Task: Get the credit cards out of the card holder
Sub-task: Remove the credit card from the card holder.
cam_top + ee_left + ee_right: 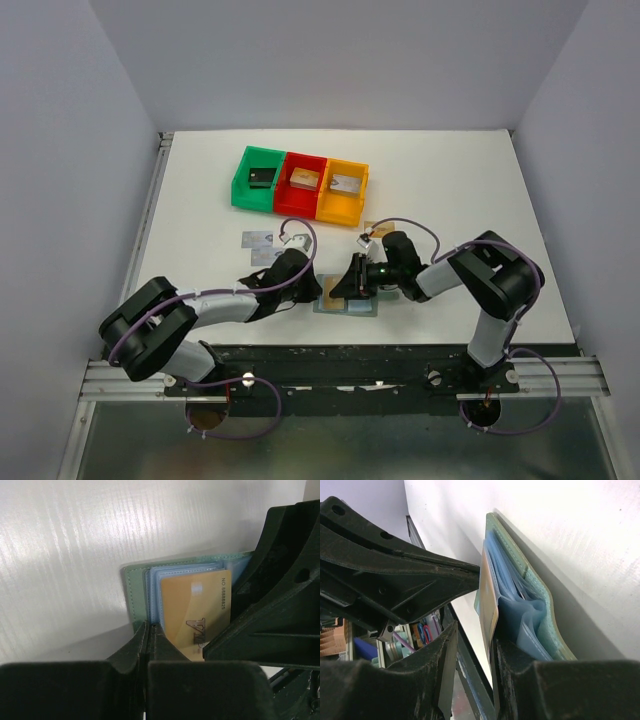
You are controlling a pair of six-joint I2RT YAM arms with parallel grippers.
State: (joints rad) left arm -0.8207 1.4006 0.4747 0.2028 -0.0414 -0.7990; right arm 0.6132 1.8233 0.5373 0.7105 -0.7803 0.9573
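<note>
The card holder point(330, 298) lies open on the white table between both arms, a grey-green wallet point(135, 590) with pale blue pockets point(540, 600). A tan-gold credit card point(195, 605) sticks out of a pocket. My left gripper point(148, 626) is shut on the wallet's near edge, where the green cover meets the blue pockets. My right gripper point(475, 635) is open around the card's edge point(487, 595). The card rests against one finger and the other finger stands apart. In the top view the left gripper point(312, 280) and right gripper point(350, 285) meet over the wallet.
Green point(258, 180), red point(303, 183) and orange point(344, 188) bins stand in a row behind, each with a card inside. A silvery card point(258, 240) lies loose on the table left of the arms, and a tan-gold one point(375, 228) behind the right gripper.
</note>
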